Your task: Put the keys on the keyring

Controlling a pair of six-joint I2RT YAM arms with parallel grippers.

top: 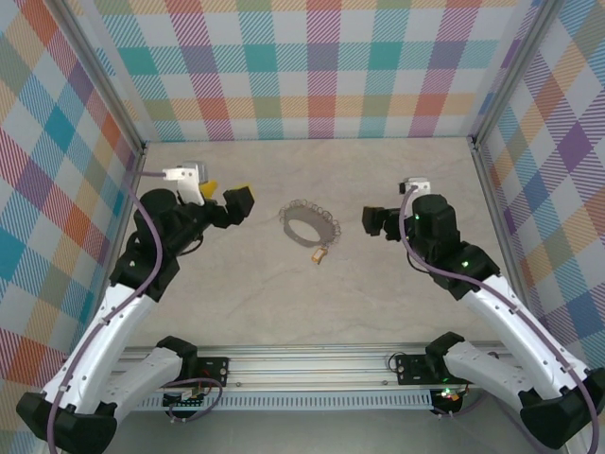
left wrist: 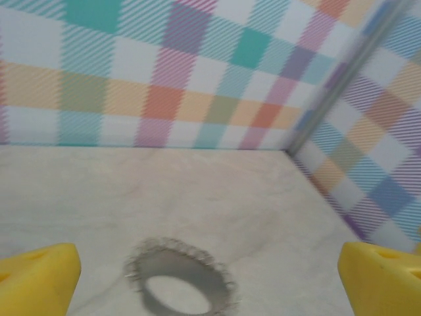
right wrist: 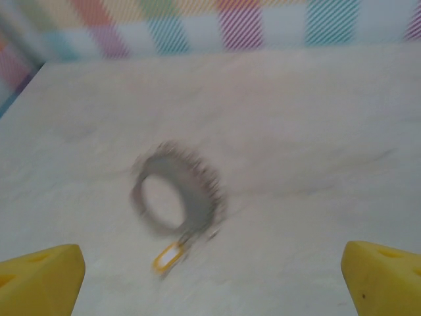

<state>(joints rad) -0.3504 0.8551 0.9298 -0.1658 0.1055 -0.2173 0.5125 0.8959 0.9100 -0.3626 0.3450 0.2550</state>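
- The keyring (top: pixel 310 224) lies flat on the worktop (top: pixel 284 312), between the two grippers and apart from both.
- The key (top: pixel 319 253), small and brass-yellow, lies at the keyring's edge on the side nearer the arm bases. Its silvery end touches the beaded rim. The pictures are too blurred to tell whether it is threaded on.
- The left gripper (top: pixel 230 195) points toward the keyring, which sits ahead of its tips with bare worktop between them.
- In the left wrist view the keyring (left wrist: pixel 212 280) lies ahead of the gripper and low in the gap between the two yellow fingers (left wrist: pixel 38 280). It is somewhat nearer the left-hand finger and touches neither.
- The left gripper stands wide apart. Nothing is between its fingers, and it touches nothing.
- The right gripper (top: pixel 376 221) faces the keyring from the opposite side, and its tips are also clear of the rim.
- In the right wrist view the keyring (right wrist: pixel 197 191) lies ahead of the gripper, left of the middle of the gap between its yellow fingers (right wrist: pixel 385 280). The key (right wrist: pixel 168 256) is on the side of the keyring closer to the gripper.
- The right gripper is also spread wide. It holds nothing and touches neither the keyring nor the key.
- Checked walls (top: pixel 321 66) enclose the worktop at the far end and on both sides.
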